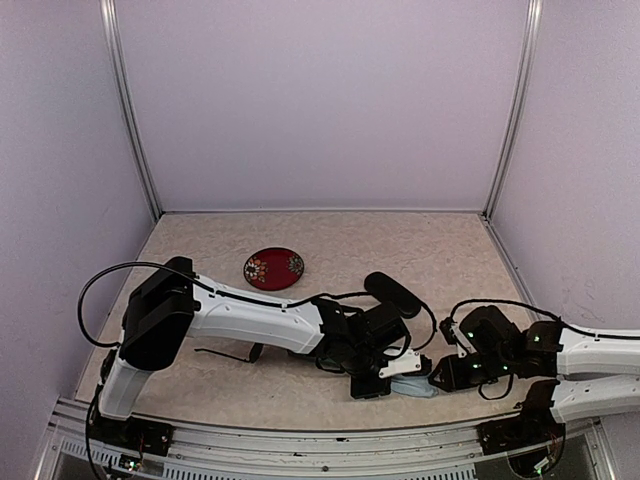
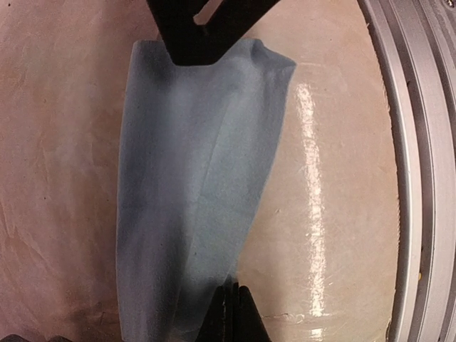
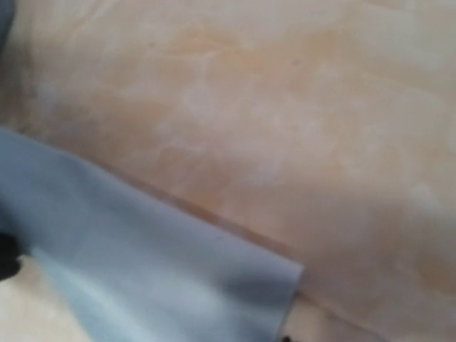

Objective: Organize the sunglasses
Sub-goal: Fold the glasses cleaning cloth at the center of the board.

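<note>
A thin black-framed pair of sunglasses [image 1: 222,352] lies on the table just in front of my left arm, partly hidden by it. A blue-grey soft case [image 1: 417,386] lies near the front edge between my two grippers. My left gripper [image 1: 376,384] is shut on the case's [image 2: 192,185] near edge, its fingertips [image 2: 229,313] pinched together there. My right gripper [image 1: 438,375] is at the case's opposite end, and in the left wrist view its dark fingers [image 2: 178,35] stand slightly parted over that edge. The right wrist view shows only the case [image 3: 142,271] and bare table.
A black oval case [image 1: 392,293] lies just behind the left gripper. A round red patterned dish [image 1: 273,268] sits further back, left of centre. The metal front rail [image 2: 420,171] runs close beside the blue-grey case. Walls enclose the table on three sides.
</note>
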